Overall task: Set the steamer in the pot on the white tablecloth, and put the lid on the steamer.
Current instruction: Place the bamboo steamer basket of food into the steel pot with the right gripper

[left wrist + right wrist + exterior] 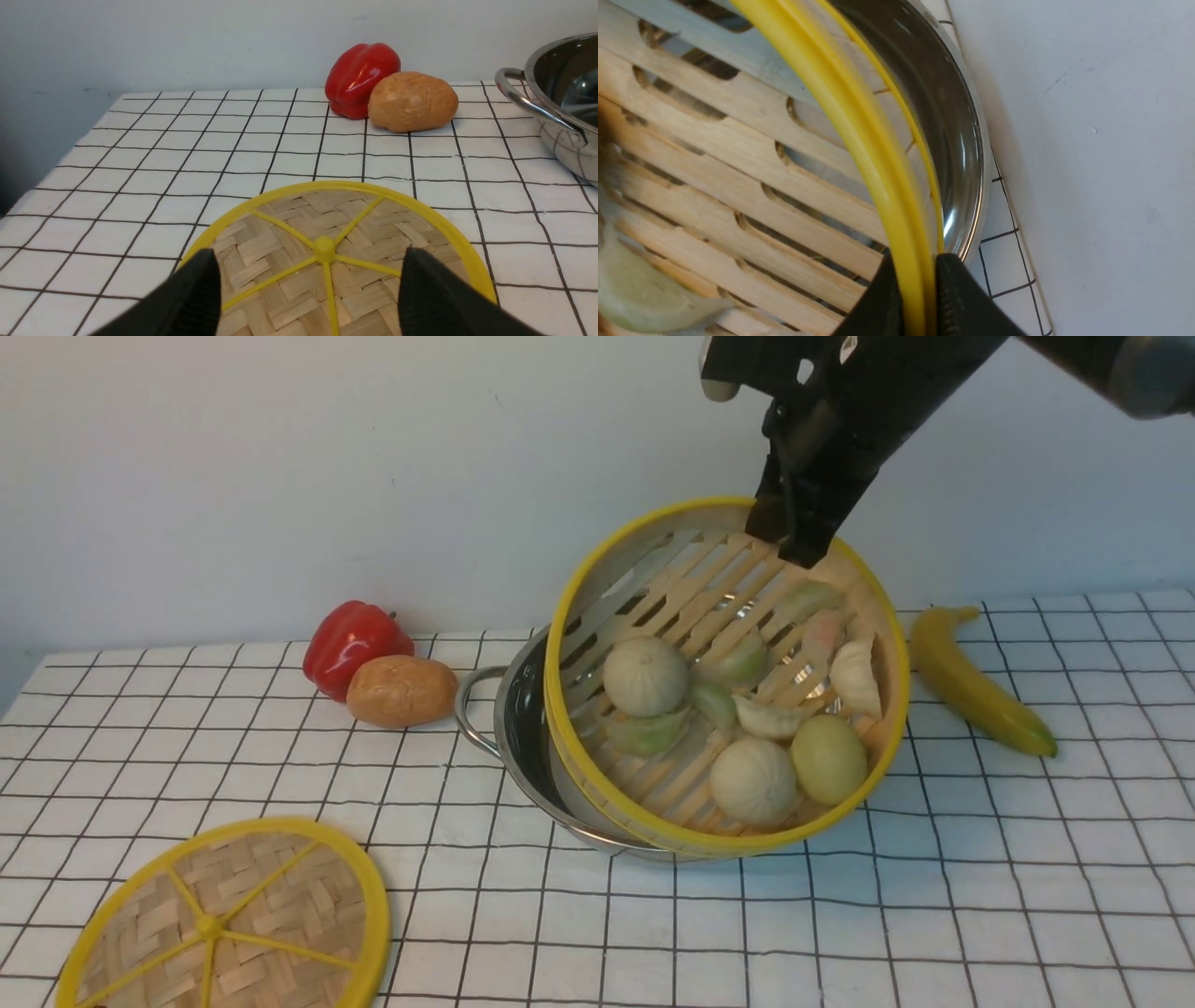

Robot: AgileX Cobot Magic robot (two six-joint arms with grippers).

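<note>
Woven bamboo, flat and round, with a thick yellow rim, yellow spokes and a small yellow knob, the lid [224,924] lies nearest the camera on the white tablecloth with its thin black grid [420,933]. Ahead of the left gripper [306,280], whose fingers are spread wide with nothing between them, that lid waits knob up. Beyond it, further from the same gripper, sit a glossy red bell pepper [350,644] and a brown potato [401,692], side by side.

Next rightward comes the wide, shiny stainless-steel pot [523,737], one loop handle [476,709] showing on its left, much of it hidden by the round, slatted bamboo steamer with a yellow rim [555,709]. The right gripper [917,284] pinches that rim at its far side; the basket hangs beneath and nearer than the fingers, over the pot, with pale pieces of food inside. Its open face is tipped toward the camera and its floor slants; being round, it has no clear long axis. Right of that gripper's hold lies a yellow banana [980,686], its length running from the far left to the near right.

Placing the steamer looks to be the step in hand. The next move seems to call for levelling and centring it, then lowering and releasing it; the lid would follow.
</note>
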